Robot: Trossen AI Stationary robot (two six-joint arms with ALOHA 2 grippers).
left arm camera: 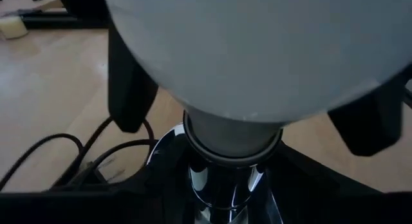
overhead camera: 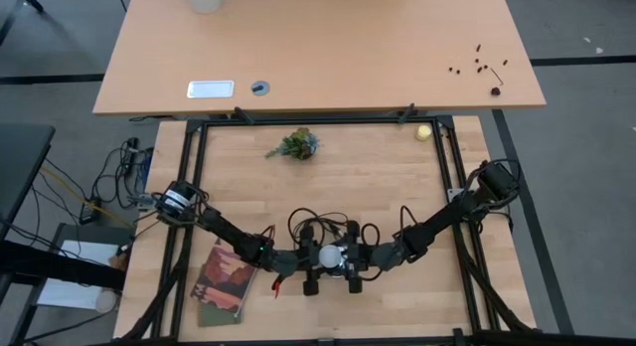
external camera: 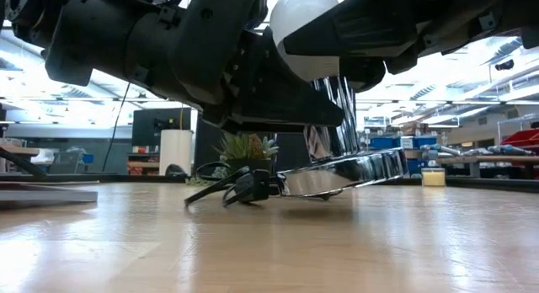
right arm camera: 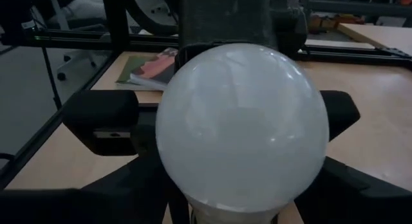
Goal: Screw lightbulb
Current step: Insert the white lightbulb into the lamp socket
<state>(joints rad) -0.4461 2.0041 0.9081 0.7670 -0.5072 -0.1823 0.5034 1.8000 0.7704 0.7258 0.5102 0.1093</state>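
The lightbulb (overhead camera: 327, 255) stood upright near the table's (overhead camera: 397, 177) front edge, its grey screw base (left arm camera: 232, 137) entering the chrome socket stem (left arm camera: 225, 192) of the silver disc (external camera: 345, 175). The right end effector (right arm camera: 212, 114) had its fingers on either side of the white globe, still partly open around it. The left end effector (overhead camera: 303, 259) sat low beside the stem, apparently steadying the socket, though its grip could not be confirmed. Judging by this, threading was under way; how deep the base sat was hidden, so final tightening and release likely remained.
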